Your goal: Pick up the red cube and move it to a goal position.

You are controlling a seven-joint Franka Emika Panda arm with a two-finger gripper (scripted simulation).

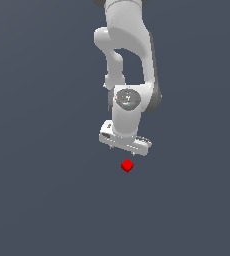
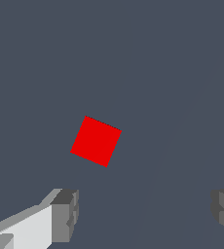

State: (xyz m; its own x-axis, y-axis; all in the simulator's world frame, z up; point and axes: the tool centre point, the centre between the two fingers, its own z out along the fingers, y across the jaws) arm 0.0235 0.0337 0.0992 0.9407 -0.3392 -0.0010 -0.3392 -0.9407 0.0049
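Note:
The red cube [image 1: 127, 165] lies on the flat grey surface, just in front of and below the white arm's hand in the exterior view. In the wrist view the red cube [image 2: 96, 141] shows one square face, turned slightly, with nothing touching it. My gripper [image 2: 145, 214] is open: its two grey fingertips [image 2: 65, 214] stand far apart with bare floor between them, and the cube sits beyond the gap, nearer one finger. In the exterior view the gripper [image 1: 126, 148] hangs above the cube, its fingers barely visible under the white hand.
Only the plain dark grey floor [image 1: 37, 200] surrounds the cube. The white arm [image 1: 129, 60] rises toward the top of the exterior view. No goal marker shows.

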